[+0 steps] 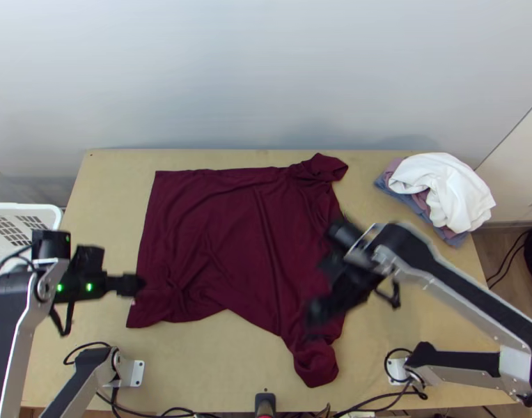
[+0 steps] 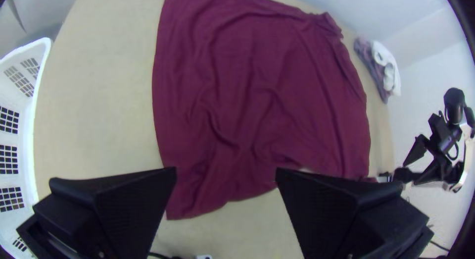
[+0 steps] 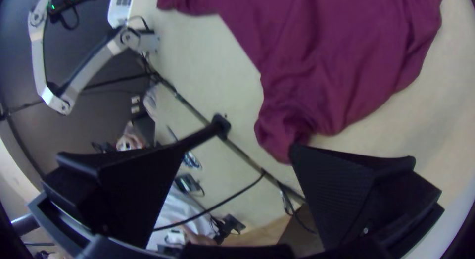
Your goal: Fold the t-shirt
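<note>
Over the hem edge of the shirt, near its near corner, the left hand (image 2: pixel 225 171) stands wide open, its fingers well apart and holding nothing. Beneath and just ahead of it lies the task's thing, a dark maroon t-shirt (image 1: pixel 224 230) of soft-looking cloth, spread on the light wooden surface (image 1: pixel 210 373). The hem corner (image 1: pixel 142 315) is the natural hold from here: a shallow pinch should take it, though so limp a fabric would probably slide out if only its rim were caught. Small puckers just inside that corner suggest thin cloth that could be gathered too deeply.

Farther along from the left hand, the body runs mostly flat, with soft creases; it is likely light, with no stiffness to carry a fold, so a second hold would help keep an edge straight. Near the other end is the right hand (image 3: pixel 237 146), also wide open and with nothing in its grip, close to the near sleeve (image 1: pixel 316 362). This sleeve is rumpled, so a hold at the shoulder just inward of it may guide the cloth better than its loose cuff. Beyond the right hand, the far sleeve (image 1: pixel 323 167) is bunched and may need drawing out first.
</note>
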Controlling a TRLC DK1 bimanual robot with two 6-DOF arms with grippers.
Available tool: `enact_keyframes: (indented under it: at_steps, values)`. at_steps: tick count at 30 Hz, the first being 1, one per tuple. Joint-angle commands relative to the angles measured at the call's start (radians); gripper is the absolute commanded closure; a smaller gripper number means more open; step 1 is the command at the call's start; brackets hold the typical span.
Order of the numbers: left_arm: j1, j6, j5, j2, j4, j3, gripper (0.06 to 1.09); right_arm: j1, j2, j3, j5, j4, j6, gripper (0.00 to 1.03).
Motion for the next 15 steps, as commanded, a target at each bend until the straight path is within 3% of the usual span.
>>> enact_keyframes:
  at_steps: [1,6,11,15]
  values:
    - [0.026,-0.267,0.007,0.198,0.293,0.067,0.11,-0.320,-0.043,0.098,0.004,0.232,0.035,0.04]
    - [-0.029,-0.372,-0.134,0.355,0.588,0.084,0.11,-0.449,0.037,0.144,0.086,0.370,0.055,0.04]
    - [-0.072,-0.392,-0.259,0.570,0.724,0.170,0.11,-0.464,0.098,0.151,0.279,0.509,0.036,0.04]
    - [-0.072,-0.412,-0.328,0.749,0.787,0.292,0.11,-0.486,0.173,0.151,0.374,0.611,0.032,0.04]
